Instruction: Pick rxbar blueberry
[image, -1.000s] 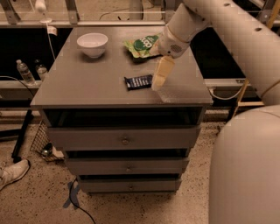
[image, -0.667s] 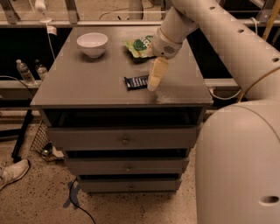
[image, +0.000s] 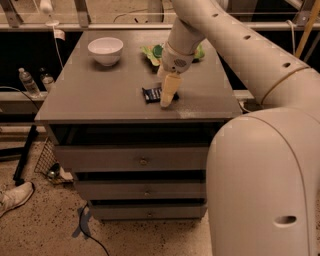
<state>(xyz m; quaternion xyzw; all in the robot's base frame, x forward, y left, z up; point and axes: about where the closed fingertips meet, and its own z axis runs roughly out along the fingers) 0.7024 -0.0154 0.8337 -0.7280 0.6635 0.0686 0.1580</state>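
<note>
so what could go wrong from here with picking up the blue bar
The tool sits over the right part of the rxbar blueberry, not its middle, so a grasp may catch one end and let it slip. The bar lies flat on the cabinet top, so the tool may shove it along rather than lift it.

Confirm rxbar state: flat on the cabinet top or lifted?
Flat. The rxbar blueberry lies on the cabinet top, lettering up, not raised. The tool points down over one end of it; whether it touches, cannot tell.
</note>
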